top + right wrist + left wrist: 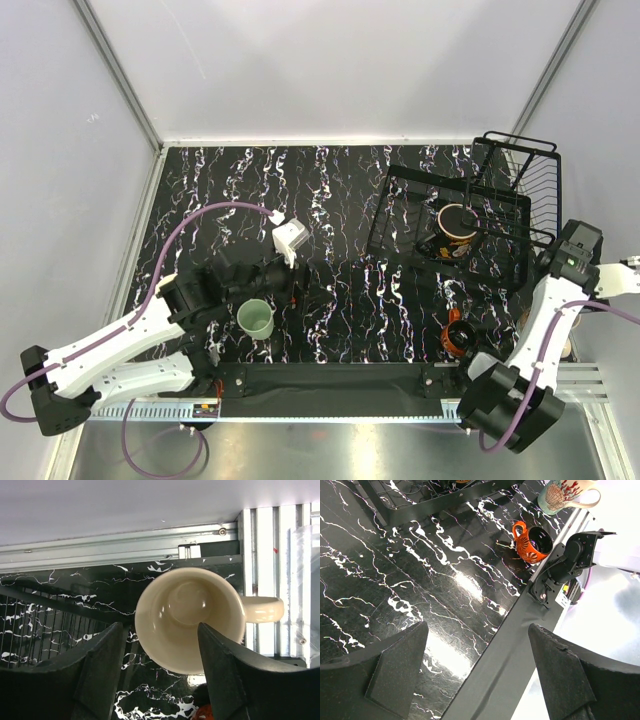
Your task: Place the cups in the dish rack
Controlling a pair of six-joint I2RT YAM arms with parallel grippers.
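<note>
The dish rack [400, 176] stands at the back right with the black patterned cup [457, 228] in its basket. The mint-green cup [256, 317] stands upright on the table, just near of my left gripper [283, 283]. My left gripper [477, 626] is open and empty. The red cup [458, 335] stands near the front right; it also shows in the left wrist view [532, 542]. My right gripper [160, 625] is open, right above the upright cream-beige cup [190, 615], whose handle [262, 609] points away from the rack. The cup also shows in the left wrist view [565, 495].
The rack's wires [30, 625] lie close beside the cream cup. An aluminium rail [125, 545] runs along the table's right edge. The right arm's base [565, 560] stands by the red cup. A black strip [330, 378] lines the table's front edge.
</note>
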